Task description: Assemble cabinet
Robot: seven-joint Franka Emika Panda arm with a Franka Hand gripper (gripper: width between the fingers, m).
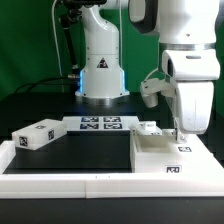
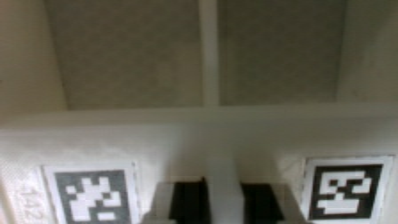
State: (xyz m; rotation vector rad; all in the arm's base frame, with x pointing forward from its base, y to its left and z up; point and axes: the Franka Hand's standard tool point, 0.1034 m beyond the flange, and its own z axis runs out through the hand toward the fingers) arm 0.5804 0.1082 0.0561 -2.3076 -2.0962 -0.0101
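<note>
From my station I see the white plastic box-like cabinet [image 1: 168,158] on the black desk [image 1: 90,150], at the front corner on the exterior view's right. Its pale body carries small black-and-white square markers on the faces turned toward me. The two-finger gripper [image 1: 180,131] on the white Panda arm hangs directly over the cabinet, toward its far side, with its tips down at the top surface. From this view I cannot tell whether they touch it.

The wrist view looks down onto the cabinet [image 2: 196,140]: a white ledge with a grey recess beyond it, split by a thin white divider. The gripper [image 2: 226,186] shows as two dark fingers [image 2: 187,202] set close together with only a narrow pale strip between them. That strip is a part pinched by the jaws, not just the surface below. One square marker sits on either side of the fingers.

The small white block with square markers [image 1: 40,134] lies near the desk edge on the exterior view's left, well apart from the cabinet. The thin flat white marker board [image 1: 100,123] lies toward the back edge, just in front of the arm's white base [image 1: 100,72]. A long low white border rail [image 1: 90,186] runs along the front edge.
</note>
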